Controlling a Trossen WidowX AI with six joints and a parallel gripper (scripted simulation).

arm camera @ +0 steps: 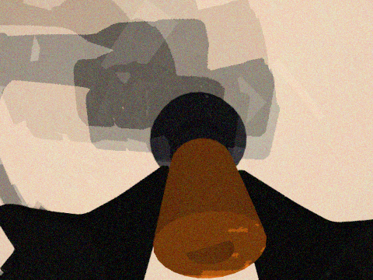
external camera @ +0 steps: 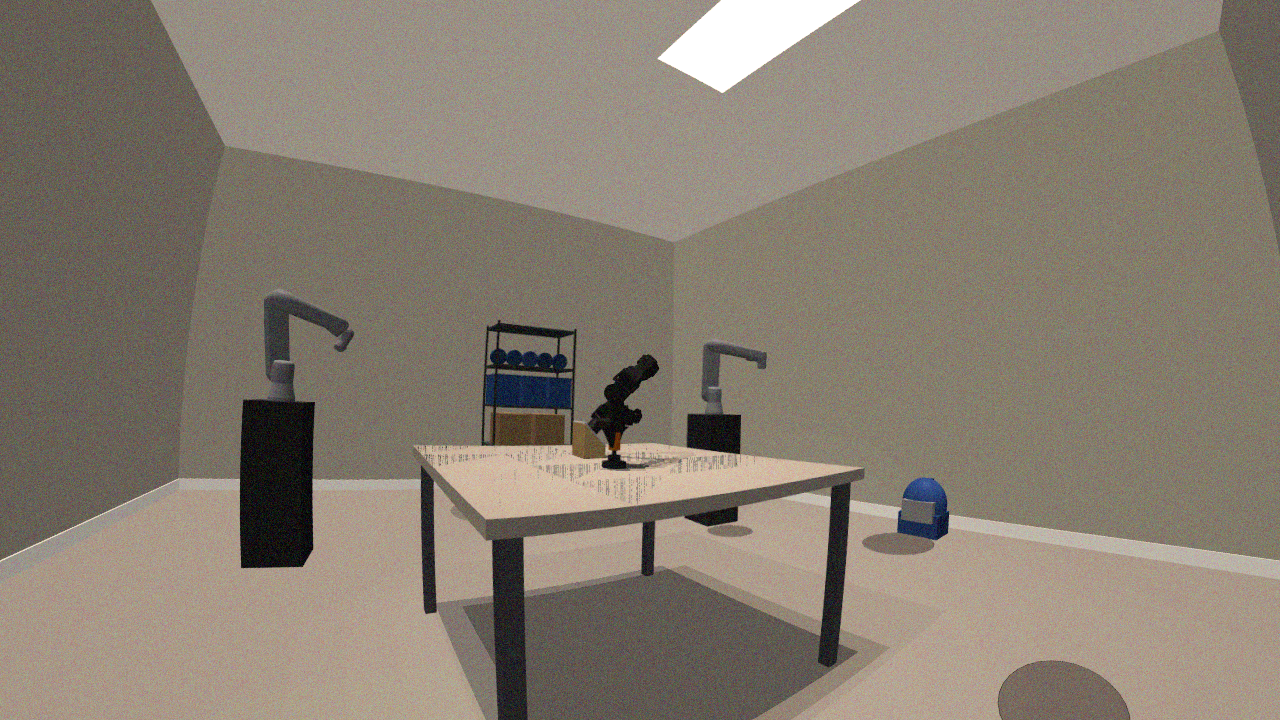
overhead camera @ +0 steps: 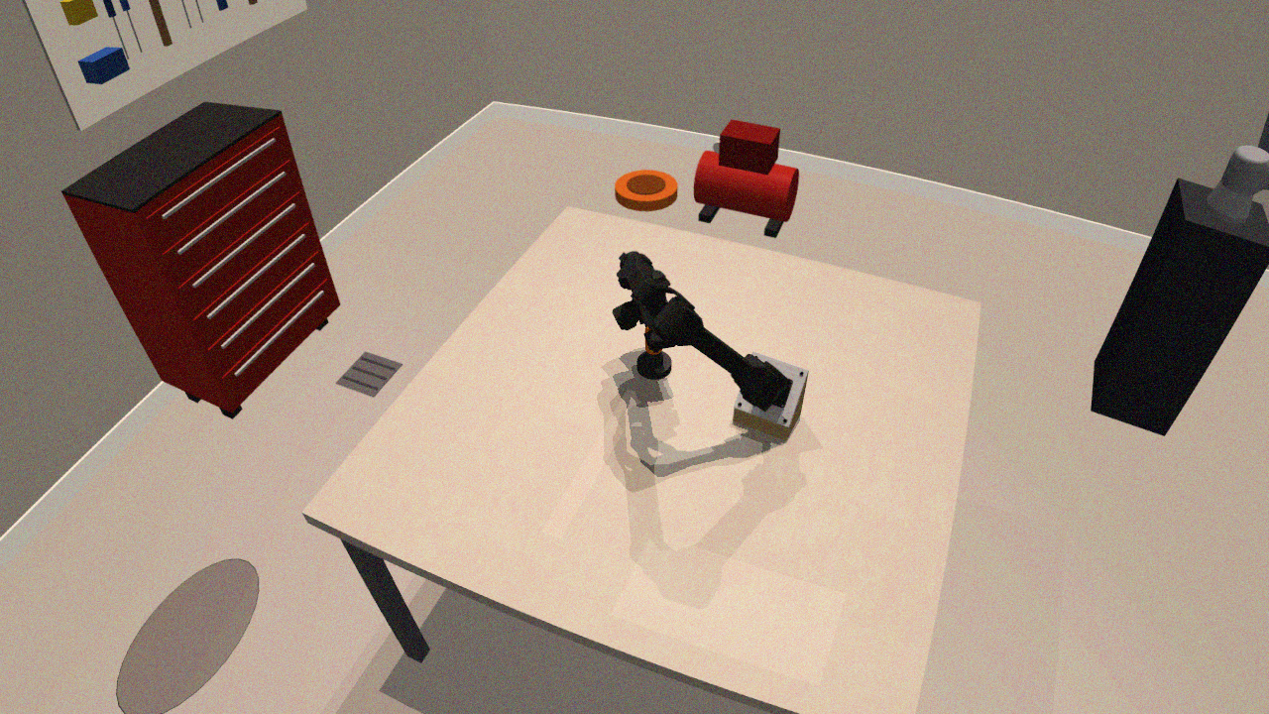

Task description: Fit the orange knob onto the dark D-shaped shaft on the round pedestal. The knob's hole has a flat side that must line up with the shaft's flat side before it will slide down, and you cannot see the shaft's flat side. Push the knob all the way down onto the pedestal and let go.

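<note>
My gripper (arm camera: 202,174) is shut on the orange knob (arm camera: 206,179) (external camera: 616,441) (overhead camera: 651,351). One black finger stands on each side of it. The D-shaped mark on the knob's near end face shows in the wrist view. The black round pedestal (arm camera: 198,113) (overhead camera: 654,365) (external camera: 614,464) stands on the table beneath the knob. In the top and exterior views the knob is upright, right above the pedestal, with a dark part below it. The shaft's flat side is hidden, and I cannot tell whether the shaft is inside the knob's hole.
The arm's base stands on a block (overhead camera: 769,424) (external camera: 586,441) on the table (overhead camera: 497,425) (external camera: 572,501). The arm's shadows lie across the table top. A red drawer cabinet (overhead camera: 151,284) and a red compressor (overhead camera: 744,186) stand on the floor beyond the table.
</note>
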